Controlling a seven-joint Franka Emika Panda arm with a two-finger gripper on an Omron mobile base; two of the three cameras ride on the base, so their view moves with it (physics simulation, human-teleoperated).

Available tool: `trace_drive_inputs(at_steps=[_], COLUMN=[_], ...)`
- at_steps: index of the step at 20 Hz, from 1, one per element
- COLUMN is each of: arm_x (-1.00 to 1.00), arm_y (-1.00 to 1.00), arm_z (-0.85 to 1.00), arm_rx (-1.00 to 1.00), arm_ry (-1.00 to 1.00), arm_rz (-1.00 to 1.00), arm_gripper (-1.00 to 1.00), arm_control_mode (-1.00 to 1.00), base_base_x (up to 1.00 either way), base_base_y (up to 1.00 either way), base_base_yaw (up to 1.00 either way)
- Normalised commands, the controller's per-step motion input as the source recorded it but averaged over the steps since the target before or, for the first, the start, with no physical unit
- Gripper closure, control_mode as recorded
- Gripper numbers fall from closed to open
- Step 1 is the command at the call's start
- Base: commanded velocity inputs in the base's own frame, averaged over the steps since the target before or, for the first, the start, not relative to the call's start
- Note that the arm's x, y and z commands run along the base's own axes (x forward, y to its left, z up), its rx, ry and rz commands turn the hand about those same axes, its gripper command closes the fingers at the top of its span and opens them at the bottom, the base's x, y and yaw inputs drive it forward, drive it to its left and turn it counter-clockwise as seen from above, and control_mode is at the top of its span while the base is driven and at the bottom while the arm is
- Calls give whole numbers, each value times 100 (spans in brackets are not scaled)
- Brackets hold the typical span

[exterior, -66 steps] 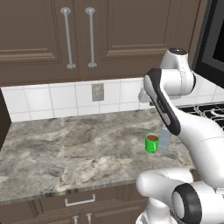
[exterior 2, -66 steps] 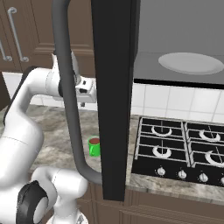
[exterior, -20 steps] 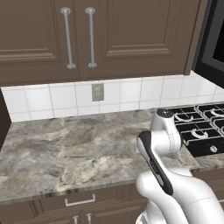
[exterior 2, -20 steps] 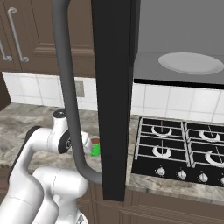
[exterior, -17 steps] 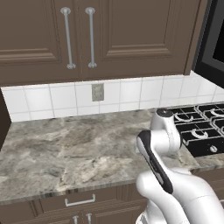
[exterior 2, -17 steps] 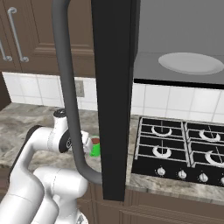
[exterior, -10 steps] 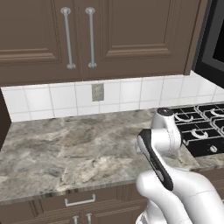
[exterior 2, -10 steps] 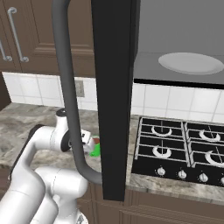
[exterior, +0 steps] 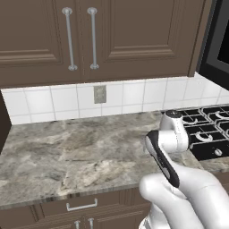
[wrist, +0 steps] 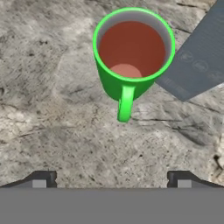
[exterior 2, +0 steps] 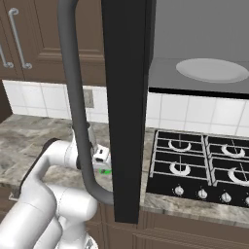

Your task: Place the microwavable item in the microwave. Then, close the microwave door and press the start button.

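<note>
The small green mug (wrist: 131,57) with reddish-brown contents stands upright on the marble counter (wrist: 52,109), its handle (wrist: 125,103) pointing toward me. My gripper (wrist: 111,180) is open, its fingertips wide apart just short of the handle, nothing between them. In the right base view a sliver of the mug (exterior 2: 108,171) shows beside my lowered hand, behind the door handle. The microwave (exterior 2: 194,29) is open, its white turntable plate (exterior 2: 211,70) bare. The microwave door (exterior 2: 129,97) swings out toward me, with its curved grey bar handle (exterior 2: 73,97).
A pale blue carton (wrist: 201,57) stands right beside the mug. A black gas stove (exterior 2: 199,165) sits under the microwave, to the right of the counter. Brown wall cabinets (exterior: 112,36) hang above the tiled backsplash. The open door stands between the counter and the microwave cavity.
Since the earliest frames the arm has come down from high above the counter to low beside the mug. Over the last second it has barely shifted; the jaws stay wide.
</note>
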Motion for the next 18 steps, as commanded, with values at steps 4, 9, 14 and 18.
trace_drive_inputs(at_steps=[4, 9, 14, 18], arm_x=[36, 32, 26, 15], arm_y=[-1, 0, 2, 0], arm_z=[-15, -25, -40, -40], arm_rx=[0, 0, 0, 0], arm_ry=[0, 0, 0, 0], arm_rz=[-4, -5, -8, -10], arm_gripper=[-100, -100, -100, -100], arm_control_mode=[-100, -100, -100, -100], base_base_x=[0, 0, 0, 0], base_base_y=[0, 0, 0, 0], base_base_yaw=[0, 0, 0, 0])
